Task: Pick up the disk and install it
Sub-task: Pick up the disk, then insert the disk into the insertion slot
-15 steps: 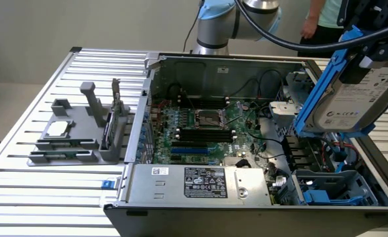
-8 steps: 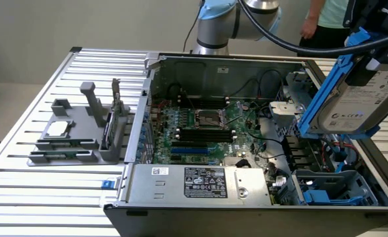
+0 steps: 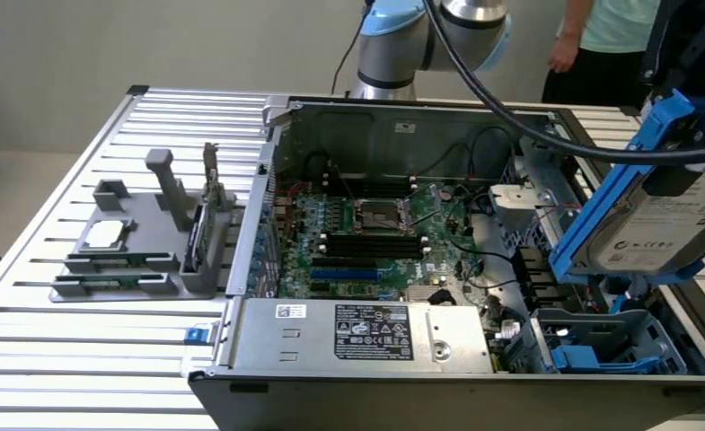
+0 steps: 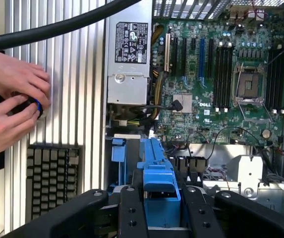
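The fingers were closed on the disk, clamping the blue caddy that frames it. In the wrist view the caddy's edge sat squeezed between two black fingers, with no gap on either side.

In the exterior view the disk hung in the air at the exterior view's right. It was tilted steeply, with its white label facing the camera, and touched nothing below. It was above the drive bay in the near corner of the open computer case. Blue plastic guides were visible in that bay.

The case lay on its side on a slatted aluminium tabletop. Its green motherboard was exposed, and a silver power supply with a black-and-white label sat along the near edge.

On the tabletop at the exterior view's left, well apart from the disk, stood a grey fixture. A small square silver chip rested on it.

A thick black cable ran down from the robot arm toward the wrist. In the wrist view a dark keyboard lay on the slats beside the case. Just beyond the keyboard a person's hands were together, holding a small black-and-blue object that I could not identify.

Behind the tabletop a person in a pale green top stood near the arm, against a plain light background.
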`<state>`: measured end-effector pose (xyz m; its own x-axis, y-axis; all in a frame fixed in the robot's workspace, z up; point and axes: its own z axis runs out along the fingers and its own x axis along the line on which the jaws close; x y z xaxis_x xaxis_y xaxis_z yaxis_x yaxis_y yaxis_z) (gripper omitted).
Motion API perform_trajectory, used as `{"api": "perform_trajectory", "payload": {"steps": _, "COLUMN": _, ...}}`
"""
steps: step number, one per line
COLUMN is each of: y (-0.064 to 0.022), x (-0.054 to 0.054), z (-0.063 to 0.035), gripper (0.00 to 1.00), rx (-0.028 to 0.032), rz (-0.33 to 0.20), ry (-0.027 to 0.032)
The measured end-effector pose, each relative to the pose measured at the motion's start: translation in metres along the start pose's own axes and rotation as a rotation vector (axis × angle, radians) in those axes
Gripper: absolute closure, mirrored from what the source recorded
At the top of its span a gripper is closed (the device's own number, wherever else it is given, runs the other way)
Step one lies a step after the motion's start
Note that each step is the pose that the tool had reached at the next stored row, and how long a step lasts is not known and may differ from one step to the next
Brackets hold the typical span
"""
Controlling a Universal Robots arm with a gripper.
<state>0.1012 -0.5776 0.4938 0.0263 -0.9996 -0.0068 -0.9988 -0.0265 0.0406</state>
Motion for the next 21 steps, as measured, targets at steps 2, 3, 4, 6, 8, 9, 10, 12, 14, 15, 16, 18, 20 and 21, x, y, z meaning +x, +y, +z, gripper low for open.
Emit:
{"api": "perform_trajectory", "payload": {"steps": 2, "y": 0.0000, "x": 0.007, "z": 0.0036, "gripper": 0.67, "rx": 0.0013, "rz": 0.000, "ry": -0.0004}}
{"api": "perform_trajectory", "payload": {"steps": 3, "y": 0.0000, "x": 0.010, "z": 0.0054, "gripper": 0.67, "rx": 0.0018, "rz": 0.001, "ry": -0.0005}}
{"api": "perform_trajectory", "payload": {"steps": 4, "y": 0.0000, "x": 0.012, "z": 0.0072, "gripper": 0.67, "rx": 0.0020, "rz": 0.001, "ry": -0.0004}}
{"api": "perform_trajectory", "payload": {"steps": 6, "y": -0.0003, "x": 0.013, "z": 0.0108, "gripper": 0.67, "rx": 0.0021, "rz": 0.003, "ry": -0.0005}}
{"api": "perform_trajectory", "payload": {"steps": 8, "y": -0.0013, "x": 0.013, "z": 0.0143, "gripper": 0.67, "rx": 0.0021, "rz": 0.007, "ry": -0.0006}}
{"api": "perform_trajectory", "payload": {"steps": 9, "y": -0.0018, "x": 0.013, "z": 0.0162, "gripper": 0.67, "rx": 0.0021, "rz": 0.010, "ry": -0.0009}}
{"api": "perform_trajectory", "payload": {"steps": 10, "y": -0.0025, "x": 0.013, "z": 0.0181, "gripper": 0.67, "rx": 0.0022, "rz": 0.012, "ry": -0.0009}}
{"api": "perform_trajectory", "payload": {"steps": 12, "y": -0.0037, "x": 0.013, "z": 0.0216, "gripper": 0.67, "rx": 0.0022, "rz": 0.014, "ry": -0.0010}}
{"api": "perform_trajectory", "payload": {"steps": 14, "y": -0.0049, "x": 0.013, "z": 0.0251, "gripper": 0.67, "rx": 0.0022, "rz": 0.014, "ry": -0.0010}}
{"api": "perform_trajectory", "payload": {"steps": 15, "y": -0.0055, "x": 0.013, "z": 0.0269, "gripper": 0.67, "rx": 0.0022, "rz": 0.014, "ry": -0.0011}}
{"api": "perform_trajectory", "payload": {"steps": 16, "y": -0.0061, "x": 0.013, "z": 0.0288, "gripper": 0.67, "rx": 0.0022, "rz": 0.014, "ry": -0.0011}}
{"api": "perform_trajectory", "payload": {"steps": 18, "y": -0.0073, "x": 0.013, "z": 0.0324, "gripper": 0.67, "rx": 0.0022, "rz": 0.015, "ry": -0.0011}}
{"api": "perform_trajectory", "payload": {"steps": 20, "y": -0.0085, "x": 0.014, "z": 0.0359, "gripper": 0.67, "rx": 0.0022, "rz": 0.015, "ry": -0.0010}}
{"api": "perform_trajectory", "payload": {"steps": 21, "y": -0.0091, "x": 0.014, "z": 0.0377, "gripper": 0.67, "rx": 0.0022, "rz": 0.015, "ry": -0.0012}}
